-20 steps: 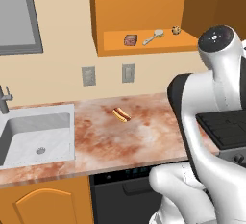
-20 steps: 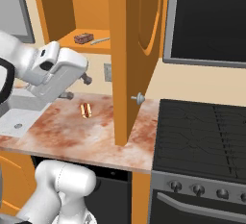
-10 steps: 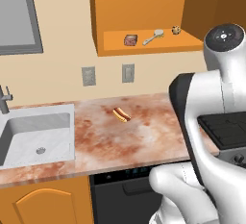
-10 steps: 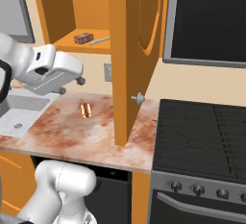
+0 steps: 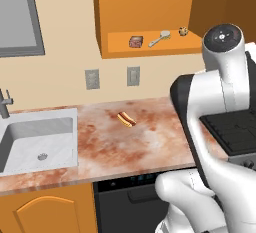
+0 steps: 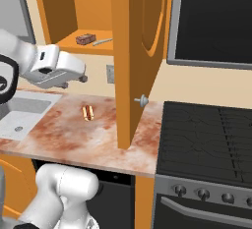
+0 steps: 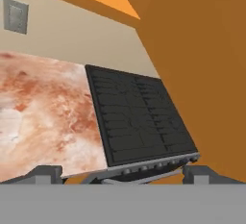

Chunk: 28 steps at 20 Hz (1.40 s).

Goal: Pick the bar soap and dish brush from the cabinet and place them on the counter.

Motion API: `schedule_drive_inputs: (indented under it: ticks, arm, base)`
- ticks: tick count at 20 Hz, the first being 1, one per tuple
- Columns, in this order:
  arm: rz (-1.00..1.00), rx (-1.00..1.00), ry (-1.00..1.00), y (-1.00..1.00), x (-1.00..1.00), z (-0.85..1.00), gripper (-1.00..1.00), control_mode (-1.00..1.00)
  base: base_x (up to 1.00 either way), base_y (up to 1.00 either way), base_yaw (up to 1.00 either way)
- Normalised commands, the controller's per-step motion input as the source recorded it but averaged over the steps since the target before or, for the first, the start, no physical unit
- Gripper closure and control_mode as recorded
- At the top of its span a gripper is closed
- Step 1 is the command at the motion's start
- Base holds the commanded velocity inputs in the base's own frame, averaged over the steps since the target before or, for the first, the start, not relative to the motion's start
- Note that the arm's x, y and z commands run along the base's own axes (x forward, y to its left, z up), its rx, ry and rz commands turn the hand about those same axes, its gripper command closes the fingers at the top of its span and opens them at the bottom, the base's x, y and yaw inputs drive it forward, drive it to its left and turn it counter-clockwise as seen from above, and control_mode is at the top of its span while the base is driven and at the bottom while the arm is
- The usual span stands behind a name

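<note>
Nearest the cameras, the white arm rises from the base and bends over the counter (image 5: 110, 147). In the right base view the gripper (image 6: 81, 78) hangs above the marble surface at about 9 o'clock of the picture, empty, its jaws spread wide apart. The hand view bears this out: the two dark finger tips (image 7: 45, 172) sit far apart at the bottom corners with nothing between them. That view looks across the counter (image 7: 38, 107) toward the black stovetop (image 7: 139, 122), which lies at 3 o'clock of the marble. On the counter a hot dog (image 5: 126, 120) lies alone, with the white sink (image 5: 37, 144) well apart from it at 9 o'clock. The open cabinet door (image 6: 135, 51) stands edge-on over the counter, its silver knob (image 6: 142, 100) near its lower edge. Two wall outlets (image 5: 133, 76) sit on the beige wall behind. Farthest back, on the cabinet (image 5: 150, 47) shelf, the bar soap (image 5: 135, 41) rests with the dish brush (image 5: 160, 38) just beside it at 3 o'clock, and a small speckled round item (image 5: 183, 31) lies farther along the same shelf.
</note>
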Motion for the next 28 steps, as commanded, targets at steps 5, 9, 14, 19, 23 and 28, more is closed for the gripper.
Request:
schedule_drive_inputs:
  ticks: [5,9,14,19,23,28]
  arm:
    - [0.06,0.17,0.01,0.01,0.16,0.06,-1.0,-1.0]
    - [0.06,0.12,0.02,0.05,0.19,0.15,-1.0,-1.0]
    - [0.07,0.12,0.0,0.05,0.16,0.19,-1.0,-1.0]
    - [0.07,0.17,-0.01,0.03,0.09,0.09,-1.0,-1.0]
    - [0.04,0.15,-0.01,0.1,0.17,0.0,-1.0,-1.0]
    - [0.07,0.0,-0.04,0.2,0.22,0.0,-1.0,-1.0]
  base:
    - [0.0,0.0,0.0]
    - [0.0,0.0,0.0]
    - [0.0,0.0,0.0]
    - [0.0,0.0,0.0]
    - [0.0,0.0,0.0]
    - [0.0,0.0,0.0]
